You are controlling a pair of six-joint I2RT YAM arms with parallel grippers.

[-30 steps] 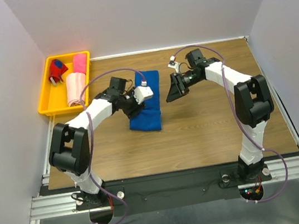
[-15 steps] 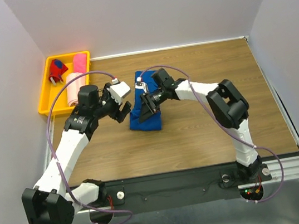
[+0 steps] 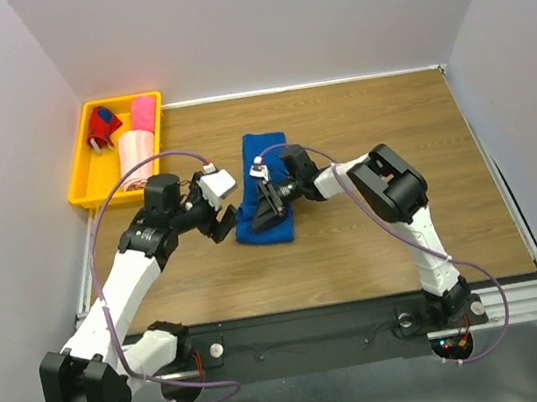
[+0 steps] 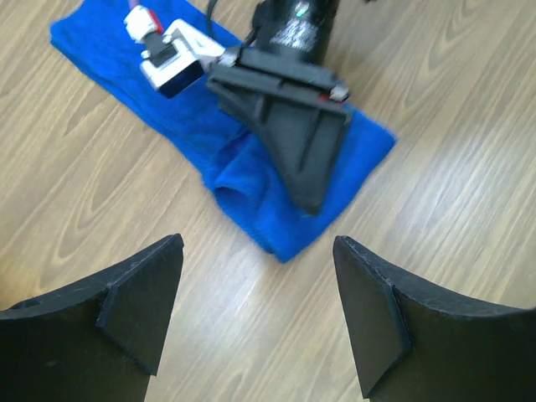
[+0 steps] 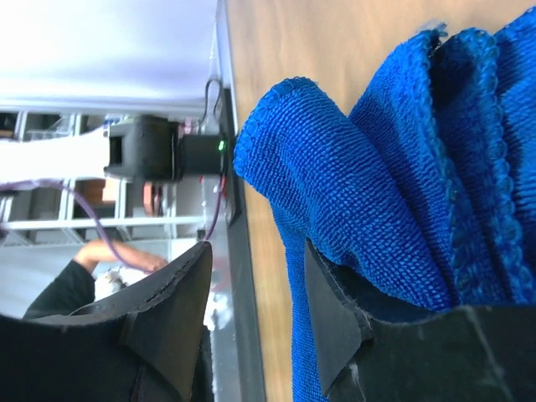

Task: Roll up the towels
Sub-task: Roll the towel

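Wood-grain tabletop under white walls is in view on the overhead feed. On my left gripper the two black fingers stand wide apart with nothing between them. They hang above bare wood just left of the long royal blue fuzzy towel, level with its near end. My right gripper sits down on that near end. Its fingers are parted too, with the room showing through the gap. A raised fold of the blue pile bulges against the outer face of one finger (I can't see anything pinched between them). That near end is bunched into a thick hump, while the far stretch of the blue towel lies flat on the wood. Well off to the blue towel's far left sits a yellow plastic tray. Inside it lie a hot pink fuzzy towel, a pale pink towel and a small red-and-blue object I can't identify.
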